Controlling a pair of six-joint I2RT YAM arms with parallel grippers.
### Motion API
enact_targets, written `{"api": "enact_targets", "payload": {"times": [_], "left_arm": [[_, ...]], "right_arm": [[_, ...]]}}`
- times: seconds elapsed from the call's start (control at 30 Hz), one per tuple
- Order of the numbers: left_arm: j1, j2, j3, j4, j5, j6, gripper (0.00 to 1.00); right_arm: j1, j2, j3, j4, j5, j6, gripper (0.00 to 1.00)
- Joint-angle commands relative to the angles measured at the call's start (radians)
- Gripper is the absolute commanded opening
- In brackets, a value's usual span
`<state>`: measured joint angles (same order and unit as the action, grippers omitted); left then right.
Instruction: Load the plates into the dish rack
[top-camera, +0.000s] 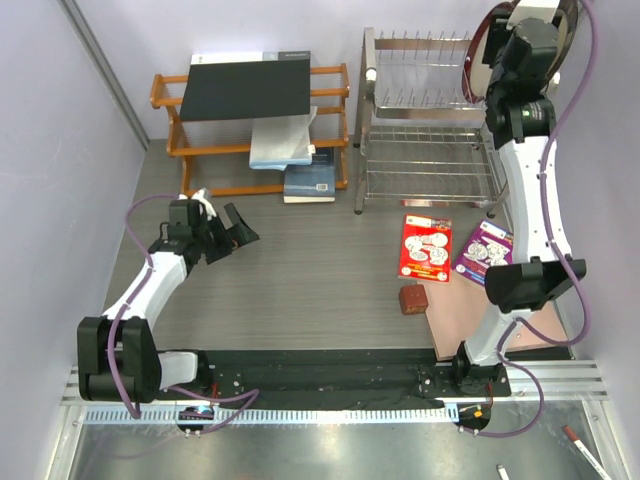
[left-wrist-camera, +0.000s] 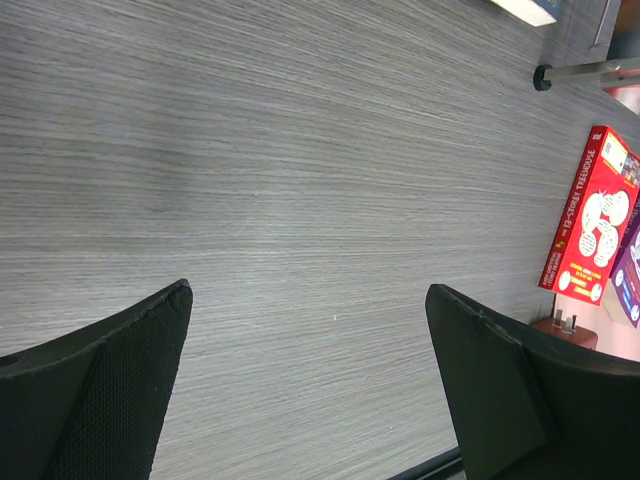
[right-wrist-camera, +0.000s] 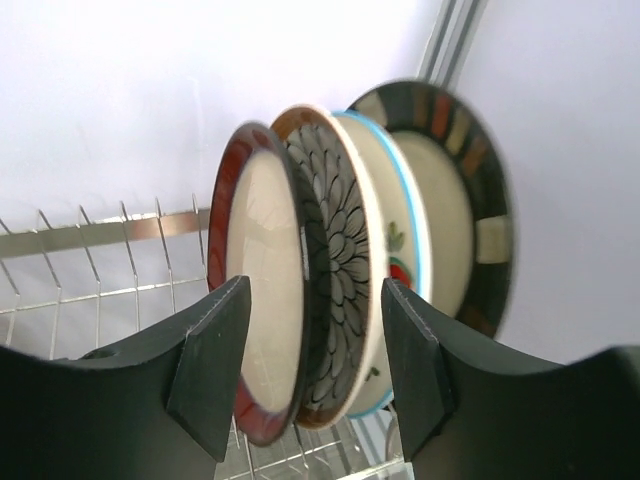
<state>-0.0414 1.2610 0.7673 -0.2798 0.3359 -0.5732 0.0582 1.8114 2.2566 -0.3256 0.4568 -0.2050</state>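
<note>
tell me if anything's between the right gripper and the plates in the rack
Nothing visible does. In the right wrist view the right gripper, open, frames the maroon-rimmed plate and the petal-pattern plate directly, with only air before them. Both stand upright in the dish rack beside the watermelon plate and dark-rimmed plate.

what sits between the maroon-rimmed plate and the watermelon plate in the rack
The brown petal-pattern plate, standing on edge between them; the right wrist view shows it.

Top external: high, looks down on whole table. Left wrist: low, close over same tabletop. Right wrist: close on plates, top view's upper right.
</note>
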Motion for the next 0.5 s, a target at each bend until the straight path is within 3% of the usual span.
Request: {"api": "enact_targets", "payload": {"times": [0.0,0.07,0.17,0.23,0.27,0.33,0.37,0.47], "left_arm": [[-0.009,-0.041,0.030,0.042,-0.001,-0.010,0.99],[-0.012,-0.064,0.027,0.042,-0.015,-0.002,0.99],[-0.017,-0.095,0.032,0.034,-0.073,0.019,0.99],[-0.023,-0.104,0.050,0.016,-0.129,0.030,0.99],[-0.023,-0.110,0.058,0.011,-0.156,0.042,1.00],[-0.026,-0.126,0.084,0.004,-0.176,0.088,0.99],[-0.026,-0.130,0.092,0.002,-0.192,0.102,1.00],[-0.029,-0.141,0.127,-0.001,-0.196,0.165,1.00]], "right_arm": [[0.006,-0.152,-0.037,0.083,0.037,-0.056,0.61],[0.005,-0.190,-0.071,0.101,0.051,-0.074,0.63],[0.006,-0.270,-0.159,0.097,0.043,-0.057,0.80],[0.006,-0.345,-0.247,0.051,0.001,0.016,0.84],[0.006,-0.377,-0.282,-0.022,-0.098,0.051,0.94],[0.006,-0.464,-0.424,-0.102,-0.249,0.102,0.99],[0.005,-0.496,-0.554,-0.153,-0.418,0.161,1.00],[0.031,-0.598,-0.820,-0.203,-0.633,0.203,1.00]]}}
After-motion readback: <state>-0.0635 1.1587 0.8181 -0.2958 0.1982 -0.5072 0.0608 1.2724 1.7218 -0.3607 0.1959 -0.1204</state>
